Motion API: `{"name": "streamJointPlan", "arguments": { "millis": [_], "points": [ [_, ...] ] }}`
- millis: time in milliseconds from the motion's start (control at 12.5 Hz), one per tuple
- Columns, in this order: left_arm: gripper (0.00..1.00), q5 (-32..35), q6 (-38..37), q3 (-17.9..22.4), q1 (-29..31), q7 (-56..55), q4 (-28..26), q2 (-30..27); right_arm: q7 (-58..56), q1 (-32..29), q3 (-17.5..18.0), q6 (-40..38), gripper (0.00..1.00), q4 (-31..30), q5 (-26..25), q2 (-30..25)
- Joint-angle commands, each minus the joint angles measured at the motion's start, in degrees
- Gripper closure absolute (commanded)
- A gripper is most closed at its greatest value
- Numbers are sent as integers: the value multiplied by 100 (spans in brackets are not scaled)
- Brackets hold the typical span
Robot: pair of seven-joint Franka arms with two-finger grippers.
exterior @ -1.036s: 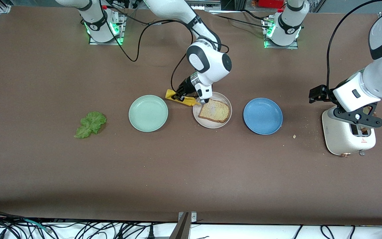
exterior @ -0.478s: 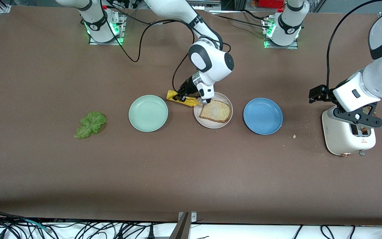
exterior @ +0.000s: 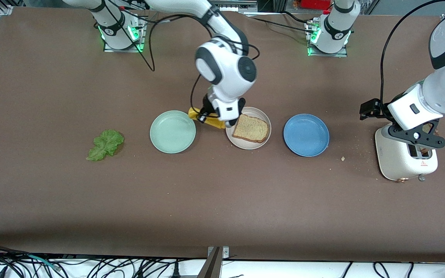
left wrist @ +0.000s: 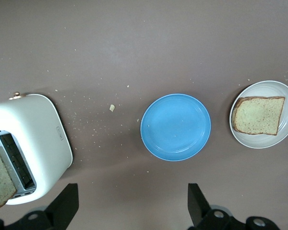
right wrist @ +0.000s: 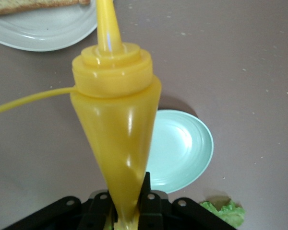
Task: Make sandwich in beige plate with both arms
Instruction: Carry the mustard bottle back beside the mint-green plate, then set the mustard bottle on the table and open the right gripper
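front: your right gripper [exterior: 215,117] clamped the yellow squeeze bottle [exterior: 207,119] at centre frame, beside the beige plate [exterior: 263,116] bearing one toast slice [exterior: 250,129] | left wrist: your left gripper [left wrist: 129,211], fingers spread, at lower edge; toaster [left wrist: 36,143] lower left | right wrist: bottle filled centre, mint green plate [right wrist: 182,148] lower right
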Motion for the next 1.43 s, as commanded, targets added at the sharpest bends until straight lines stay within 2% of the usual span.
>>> {"name": "streamJointPlan", "arguments": {
  "millis": [0,80,319,558,638,797,1036,1355],
  "points": [
    [0,131,-33,-43,4,-59,-10,-80,-246,-1787,1480,509,100,-1174,398,-1225],
    [0,131,-33,-43,4,-50,-10,-80,-490,-2333,1694,746,100,-1507,793,-1480],
    [0,131,-33,-43,4,-59,-10,-80,-2647,-3469,1748,757,100,-1581,1944,-1641],
    [0,131,-33,-43,4,-59,-10,-80,-4390,-4514,1932,757,100,-1581,2982,-1334],
    [0,131,-42,-34,4,-59,-10,-80,-4969,-4805,1950,749,100,-1503,3263,-1090],
    [0,131,-51,-16,4,-50,-10,-80,-6252,-5184,1933,757,100,-1405,4168,-659],
    [0,131,-51,-34,4,-59,-10,-80,-7809,-5686,1968,513,100,-967,4548,115],
    [0,131,-51,-25,4,-59,-10,-80,-9471,-6152,1933,-41,100,-1018,5400,608]
  ]
}}
